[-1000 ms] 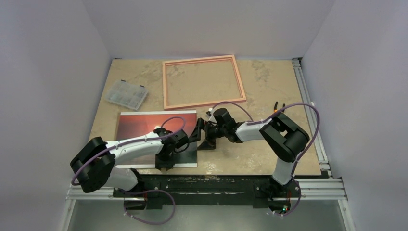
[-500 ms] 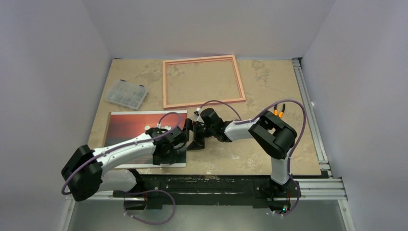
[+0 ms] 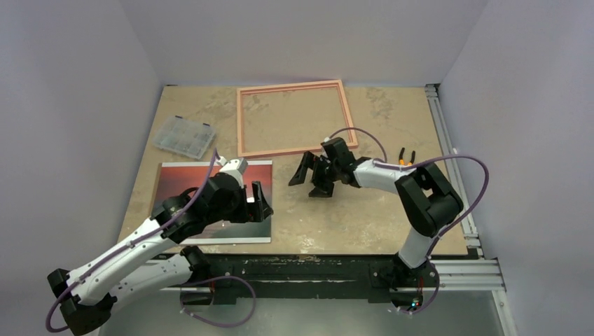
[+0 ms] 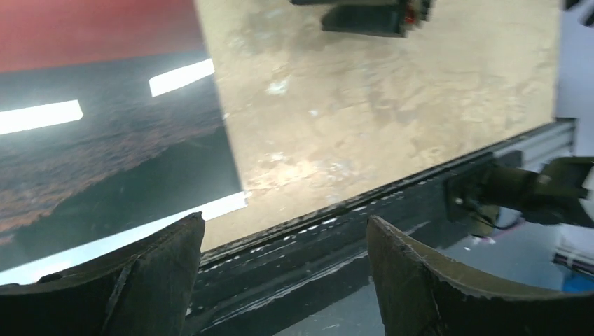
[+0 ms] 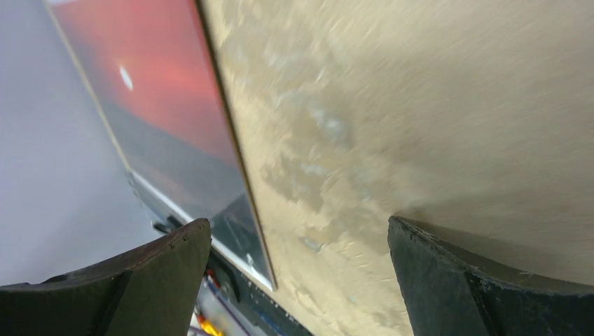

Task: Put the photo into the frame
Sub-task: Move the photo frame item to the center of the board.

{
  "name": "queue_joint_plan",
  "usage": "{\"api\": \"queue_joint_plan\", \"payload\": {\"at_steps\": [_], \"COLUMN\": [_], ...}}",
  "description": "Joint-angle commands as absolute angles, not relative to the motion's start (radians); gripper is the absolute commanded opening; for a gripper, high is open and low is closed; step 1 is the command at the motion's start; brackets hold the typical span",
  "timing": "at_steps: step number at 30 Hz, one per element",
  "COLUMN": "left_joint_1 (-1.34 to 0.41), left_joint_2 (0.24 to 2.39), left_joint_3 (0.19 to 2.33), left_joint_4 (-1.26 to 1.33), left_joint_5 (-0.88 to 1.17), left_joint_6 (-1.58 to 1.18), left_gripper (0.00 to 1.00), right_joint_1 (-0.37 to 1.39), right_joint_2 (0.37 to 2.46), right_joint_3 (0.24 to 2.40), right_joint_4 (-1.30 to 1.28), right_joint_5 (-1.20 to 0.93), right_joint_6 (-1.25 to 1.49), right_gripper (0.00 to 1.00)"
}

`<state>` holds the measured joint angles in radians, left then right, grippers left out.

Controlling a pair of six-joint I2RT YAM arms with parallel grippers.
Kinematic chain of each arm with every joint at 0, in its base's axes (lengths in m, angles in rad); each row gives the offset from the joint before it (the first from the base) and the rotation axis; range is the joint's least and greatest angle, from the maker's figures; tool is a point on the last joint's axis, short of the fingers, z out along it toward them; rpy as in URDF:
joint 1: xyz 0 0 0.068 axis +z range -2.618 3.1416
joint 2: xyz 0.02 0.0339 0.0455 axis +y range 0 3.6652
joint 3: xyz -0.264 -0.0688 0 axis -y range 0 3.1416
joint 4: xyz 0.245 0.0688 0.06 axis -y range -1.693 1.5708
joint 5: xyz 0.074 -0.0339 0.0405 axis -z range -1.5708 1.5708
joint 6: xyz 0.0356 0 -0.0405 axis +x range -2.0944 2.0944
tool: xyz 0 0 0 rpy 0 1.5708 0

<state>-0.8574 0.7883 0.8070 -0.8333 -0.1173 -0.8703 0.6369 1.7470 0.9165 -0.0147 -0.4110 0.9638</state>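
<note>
Just beside the thin pinkish-wood frame lies the glossy rectangular photo. Left gripper and right gripper both gape, empty.

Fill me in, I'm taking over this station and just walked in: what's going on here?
Two robot arms are working on putting the photo into the frame, and neither holds anything. The photo lies flat near-left on the table; the frame lies empty farther back. The left gripper is open over the photo's right edge; the right gripper is open above bare table between the two.
</note>
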Motion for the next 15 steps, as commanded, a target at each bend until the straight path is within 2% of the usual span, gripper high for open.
{"api": "queue_joint_plan", "payload": {"at_steps": [1, 9, 15], "left_joint_1": [-0.850, -0.850, -0.849], "left_joint_2": [0.734, 0.696, 0.721], "left_joint_3": [0.872, 0.892, 0.918], "left_joint_4": [-0.693, -0.583, -0.707], "left_joint_5": [0.007, 0.131, -0.022], "left_joint_6": [-0.784, -0.753, -0.746], "left_gripper": [0.85, 0.87, 0.87], "right_joint_1": [0.548, 0.457, 0.445], "right_joint_2": [1.784, 1.949, 2.043], "right_joint_3": [0.968, 1.215, 1.480], "right_joint_4": [-0.202, -0.315, -0.533], "right_joint_5": [-0.297, -0.237, -0.071], "right_joint_6": [0.835, 0.818, 0.708], "right_gripper": [0.99, 0.97, 0.95]}}
